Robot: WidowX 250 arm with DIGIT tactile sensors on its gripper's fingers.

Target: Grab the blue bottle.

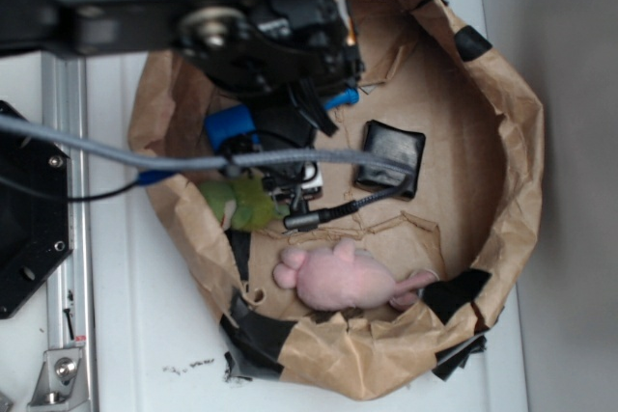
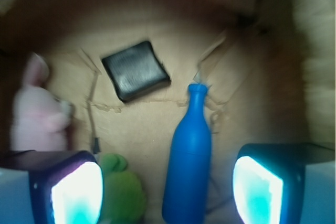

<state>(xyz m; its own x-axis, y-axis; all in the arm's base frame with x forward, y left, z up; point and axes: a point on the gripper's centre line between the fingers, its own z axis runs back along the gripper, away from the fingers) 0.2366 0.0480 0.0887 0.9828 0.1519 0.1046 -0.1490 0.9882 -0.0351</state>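
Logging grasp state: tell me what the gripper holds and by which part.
Nothing is held. The gripper is open, and the blue bottle lies on the brown paper below its fingers, touching neither.

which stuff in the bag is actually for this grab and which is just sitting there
For the job:
- bright blue smooth plastic bottle with a narrow neck, lying on the brown paper floor
- gripper, open, fingers still above the bottle's body

Just lying about:
- pink plush toy
- green plush toy
- black square pouch
- crumpled brown paper bag holding everything
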